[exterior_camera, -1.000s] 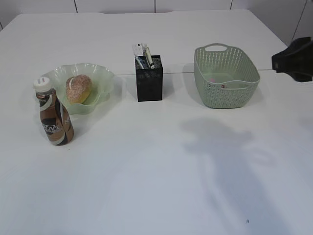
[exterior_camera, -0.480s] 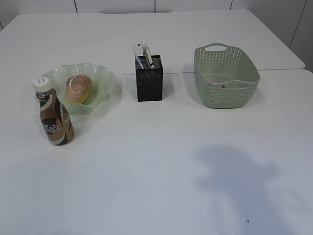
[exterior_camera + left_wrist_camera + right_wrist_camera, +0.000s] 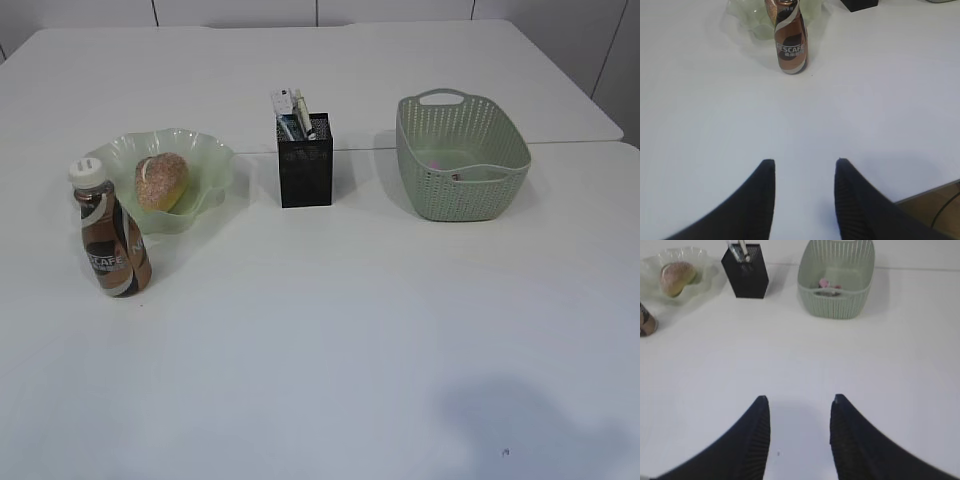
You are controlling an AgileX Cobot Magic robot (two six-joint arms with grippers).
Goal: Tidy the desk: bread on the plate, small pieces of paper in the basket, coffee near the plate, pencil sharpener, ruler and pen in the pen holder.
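Observation:
The bread [image 3: 161, 181] lies on the pale green plate [image 3: 215, 165] at the left; the wrist camera on the right arm also shows the bread [image 3: 676, 276]. The brown coffee bottle [image 3: 111, 234] stands upright just in front of the plate, and the coffee bottle [image 3: 790, 42] is far ahead of my left gripper [image 3: 805, 164], which is open and empty over bare table. The black pen holder [image 3: 305, 160] holds a pen, a ruler and white items. Small pieces of paper [image 3: 826, 284] lie in the green basket [image 3: 461, 155]. My right gripper [image 3: 799, 400] is open and empty near the table's front.
The white table's front edge [image 3: 927, 192] shows at the lower right of the left wrist view. A seam between two tabletops [image 3: 575, 143] runs behind the basket. Neither arm appears in the exterior view.
The right arm, seen at the right edge a second ago, has drawn back out of the exterior view. Its shadow slid toward the table's front right corner.

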